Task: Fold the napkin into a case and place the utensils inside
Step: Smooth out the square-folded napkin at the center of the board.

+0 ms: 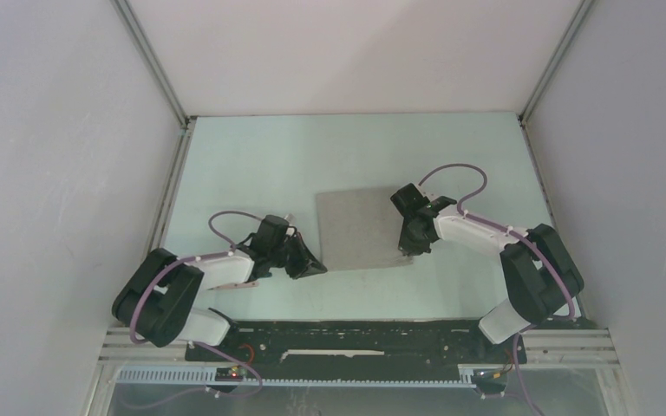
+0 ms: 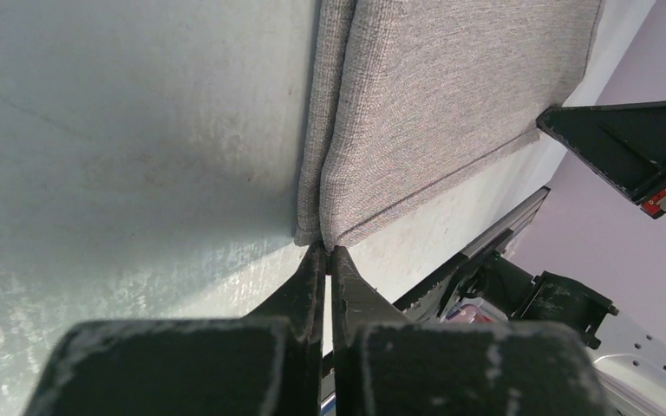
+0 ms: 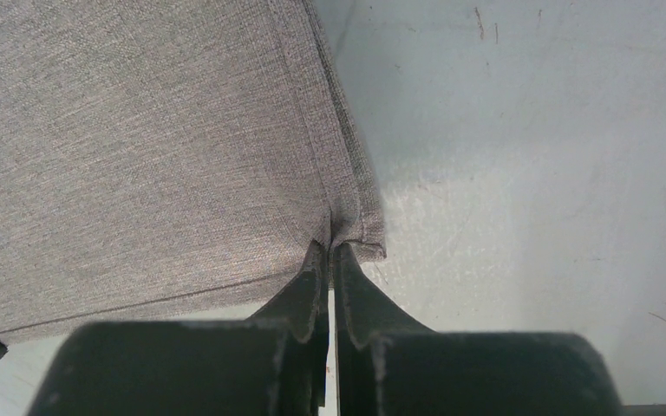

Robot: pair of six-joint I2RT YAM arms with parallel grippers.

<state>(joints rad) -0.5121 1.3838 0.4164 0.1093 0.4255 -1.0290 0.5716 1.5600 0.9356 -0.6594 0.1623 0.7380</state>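
Note:
The napkin (image 1: 362,230) lies folded in layers as a light grey square in the middle of the table. My left gripper (image 1: 316,267) is shut on its near left corner, and the left wrist view shows the closed tips (image 2: 328,251) pinching a puckered cloth edge (image 2: 451,104). My right gripper (image 1: 412,251) is shut on the near right corner, and in the right wrist view the tips (image 3: 329,251) grip the hem of the cloth (image 3: 139,147). No fork or green-handled piece shows clearly. A thin pale strip (image 1: 244,284) lies by the left arm; I cannot tell what it is.
The pale green table (image 1: 251,165) is boxed in by white walls at the back and on both sides. A black strip and a metal rail (image 1: 355,334) run along the near edge between the arm bases. The right gripper also shows in the left wrist view (image 2: 633,156).

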